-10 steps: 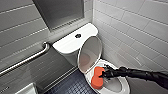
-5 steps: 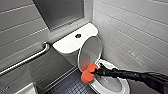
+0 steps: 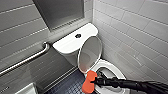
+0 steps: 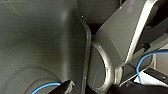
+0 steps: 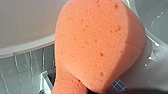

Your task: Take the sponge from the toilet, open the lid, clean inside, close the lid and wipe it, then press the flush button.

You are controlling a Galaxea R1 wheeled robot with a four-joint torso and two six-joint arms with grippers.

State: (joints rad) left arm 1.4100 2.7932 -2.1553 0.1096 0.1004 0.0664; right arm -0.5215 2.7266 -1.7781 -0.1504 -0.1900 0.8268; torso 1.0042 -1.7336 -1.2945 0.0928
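The white toilet (image 3: 115, 69) stands in the corner with its lid (image 3: 90, 53) raised, the greyish underside facing me. My right gripper (image 3: 96, 81) reaches in from the right and is shut on the orange-red sponge (image 3: 89, 82). The sponge sits at the near left rim of the bowl, just below the lid's lower edge. In the right wrist view the sponge (image 5: 100, 45) looms large against the white ceramic. The dark round flush button (image 3: 78, 35) sits in the middle of the tank top. My left gripper is open.
A metal grab bar (image 3: 27, 60) runs along the grey tiled wall on the left. White tiled wall (image 3: 140, 37) closes the right side close to the bowl. Dark blue floor tiles (image 3: 70, 86) lie left of the toilet, with a white object (image 3: 26, 90) at the lower left.
My right gripper has carried the sponge a little to the left and then lower along the bowl's near rim. The lid has stayed raised.
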